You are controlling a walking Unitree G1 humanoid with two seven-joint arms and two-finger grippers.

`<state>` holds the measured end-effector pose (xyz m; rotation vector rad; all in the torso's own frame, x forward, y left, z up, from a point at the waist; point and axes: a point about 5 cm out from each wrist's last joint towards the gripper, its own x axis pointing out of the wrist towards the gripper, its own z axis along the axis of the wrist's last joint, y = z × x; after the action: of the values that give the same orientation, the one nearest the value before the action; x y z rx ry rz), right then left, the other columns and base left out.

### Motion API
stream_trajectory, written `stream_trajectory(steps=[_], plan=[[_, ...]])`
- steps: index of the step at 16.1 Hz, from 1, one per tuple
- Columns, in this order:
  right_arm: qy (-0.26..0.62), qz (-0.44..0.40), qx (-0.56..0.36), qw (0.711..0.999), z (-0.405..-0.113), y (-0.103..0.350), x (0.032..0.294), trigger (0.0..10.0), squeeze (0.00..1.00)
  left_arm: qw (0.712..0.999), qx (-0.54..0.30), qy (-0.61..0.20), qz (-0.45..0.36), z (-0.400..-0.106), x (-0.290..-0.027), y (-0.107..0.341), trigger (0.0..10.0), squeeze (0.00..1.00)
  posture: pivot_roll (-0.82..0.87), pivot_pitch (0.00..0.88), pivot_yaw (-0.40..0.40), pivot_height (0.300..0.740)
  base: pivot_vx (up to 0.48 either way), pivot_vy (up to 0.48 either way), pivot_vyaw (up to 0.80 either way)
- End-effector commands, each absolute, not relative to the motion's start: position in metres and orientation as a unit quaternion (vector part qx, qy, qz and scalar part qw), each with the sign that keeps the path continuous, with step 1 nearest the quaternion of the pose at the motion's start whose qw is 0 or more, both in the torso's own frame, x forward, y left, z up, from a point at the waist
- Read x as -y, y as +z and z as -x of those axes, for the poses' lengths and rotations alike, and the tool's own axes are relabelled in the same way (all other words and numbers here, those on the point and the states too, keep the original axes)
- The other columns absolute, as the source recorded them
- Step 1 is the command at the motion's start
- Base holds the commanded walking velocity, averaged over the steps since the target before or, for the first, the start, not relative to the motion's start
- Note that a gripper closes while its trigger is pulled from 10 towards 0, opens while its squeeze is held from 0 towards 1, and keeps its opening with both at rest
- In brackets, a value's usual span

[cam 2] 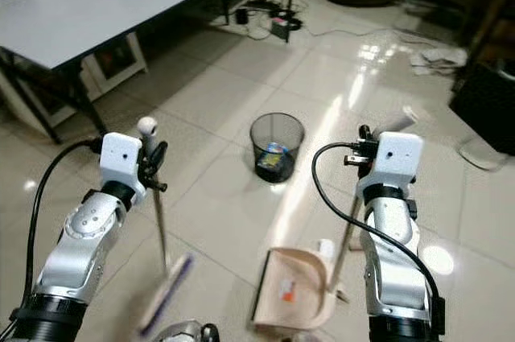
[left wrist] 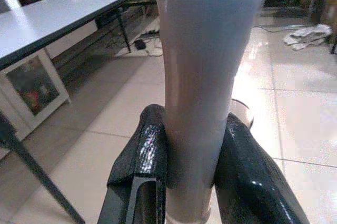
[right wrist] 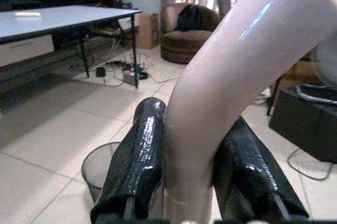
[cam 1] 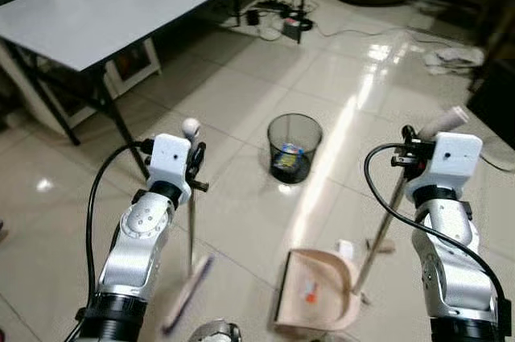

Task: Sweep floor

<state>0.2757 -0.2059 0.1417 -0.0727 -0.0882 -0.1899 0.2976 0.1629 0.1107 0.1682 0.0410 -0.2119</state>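
My left gripper is shut on the thin handle of a broom, whose blurred bristle head hangs just above the floor near my left side. In the left wrist view the pale handle sits clamped between the black fingers. My right gripper is shut on the beige handle of a dustpan; the pan rests on the tiles with a small orange scrap inside. In the right wrist view the bent handle passes between the fingers.
A black mesh wastebasket with some rubbish stands on the tiles ahead. A grey table with black legs is at the left, with cables and a power strip beyond it. A dark armchair and a crumpled cloth lie farther back.
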Motion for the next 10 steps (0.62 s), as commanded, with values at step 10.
stream_trajectory(steps=[10], plan=[[-0.099, 0.047, 0.062, 0.992, -0.283, 0.155, 0.212, 10.0, 0.0, 0.989, 0.011, -0.108, -0.1, -0.312, -0.156, 0.129, 10.0, 0.0, -0.02, 0.087, 0.04, 0.74, 0.0, -0.48, 0.0]])
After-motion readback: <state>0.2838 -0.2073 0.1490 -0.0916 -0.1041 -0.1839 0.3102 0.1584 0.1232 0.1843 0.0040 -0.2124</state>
